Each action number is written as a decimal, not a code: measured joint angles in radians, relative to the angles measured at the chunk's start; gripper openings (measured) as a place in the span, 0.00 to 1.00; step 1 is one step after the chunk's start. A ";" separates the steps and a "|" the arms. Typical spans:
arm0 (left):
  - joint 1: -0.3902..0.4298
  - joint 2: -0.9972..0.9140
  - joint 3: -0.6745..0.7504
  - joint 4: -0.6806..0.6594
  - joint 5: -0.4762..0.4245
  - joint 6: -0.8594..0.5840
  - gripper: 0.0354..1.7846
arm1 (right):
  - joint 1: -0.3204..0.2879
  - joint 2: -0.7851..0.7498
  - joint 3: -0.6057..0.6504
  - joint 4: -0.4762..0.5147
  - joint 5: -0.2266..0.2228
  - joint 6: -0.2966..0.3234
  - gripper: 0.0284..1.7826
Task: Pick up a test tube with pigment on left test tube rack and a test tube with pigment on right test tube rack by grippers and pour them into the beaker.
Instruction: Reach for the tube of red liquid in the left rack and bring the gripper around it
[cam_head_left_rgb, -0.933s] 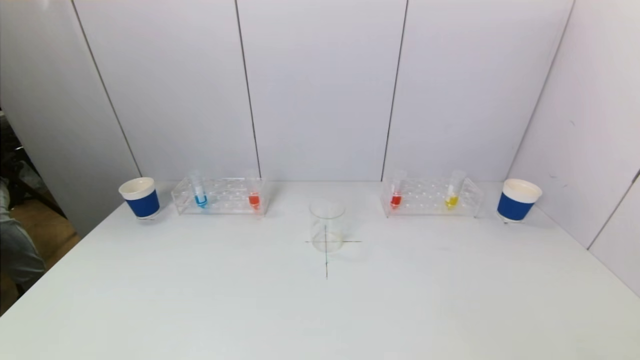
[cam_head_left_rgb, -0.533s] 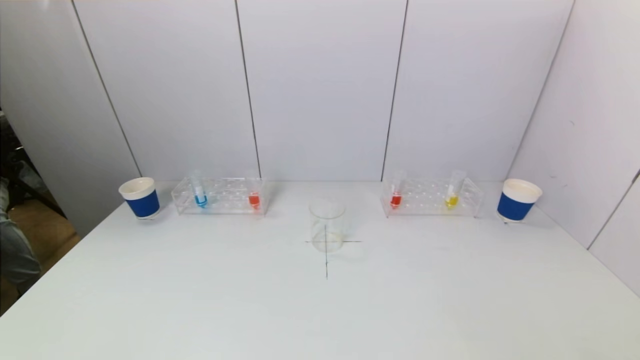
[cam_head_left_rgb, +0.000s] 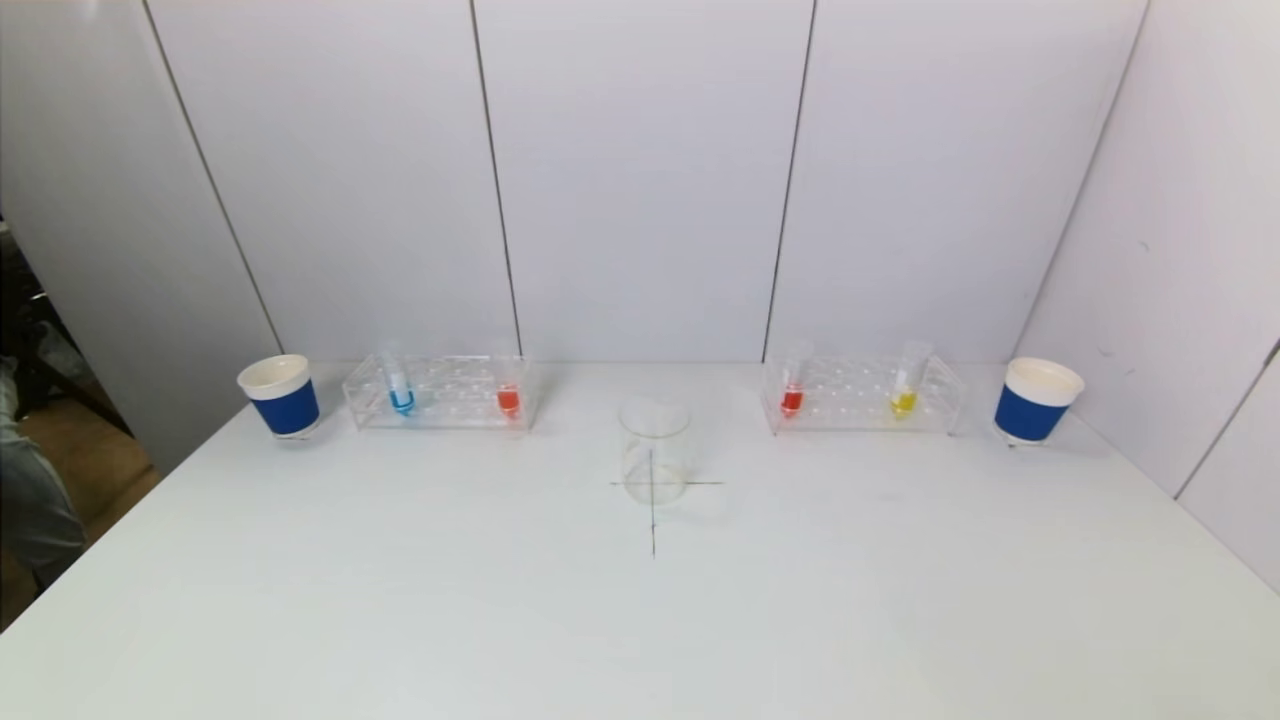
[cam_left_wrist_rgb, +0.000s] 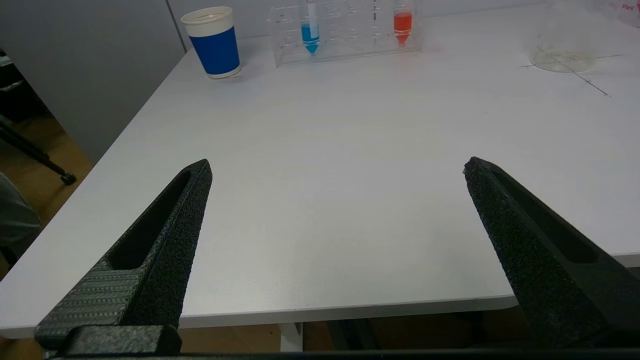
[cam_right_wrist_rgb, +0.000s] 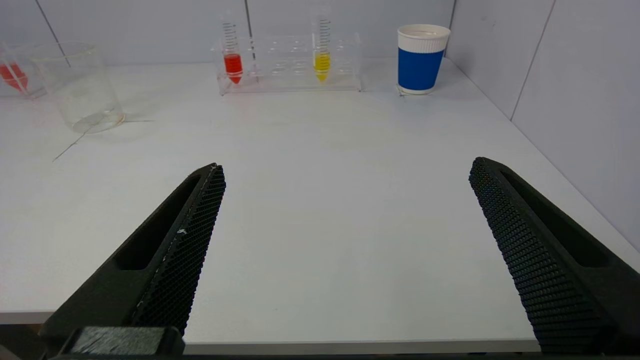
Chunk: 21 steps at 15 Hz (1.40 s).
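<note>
Nothing is held yet: our left pincer (cam_left_wrist_rgb: 337, 167) and right pincer (cam_right_wrist_rgb: 347, 167) hover wide at the desk's (cam_head_left_rgb: 400, 600) near edge. Both racks (cam_left_wrist_rgb: 345, 30) (cam_right_wrist_rgb: 290, 62) stand far ahead, beaker (cam_head_left_rgb: 654, 452) between. Next we reach forward for one tube each.

light: bright, even | shadows: faint, soft | glare: none | focus: mild softness, head view
</note>
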 joint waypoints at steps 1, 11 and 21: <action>0.000 0.000 -0.007 0.006 -0.006 0.002 0.99 | 0.000 0.000 0.000 0.000 0.000 0.000 1.00; -0.016 0.324 -0.510 0.074 -0.070 0.013 0.99 | 0.000 0.000 0.000 0.000 0.000 0.000 1.00; -0.051 0.983 -0.624 -0.388 -0.069 0.013 0.99 | 0.000 0.000 0.000 0.000 0.000 0.000 1.00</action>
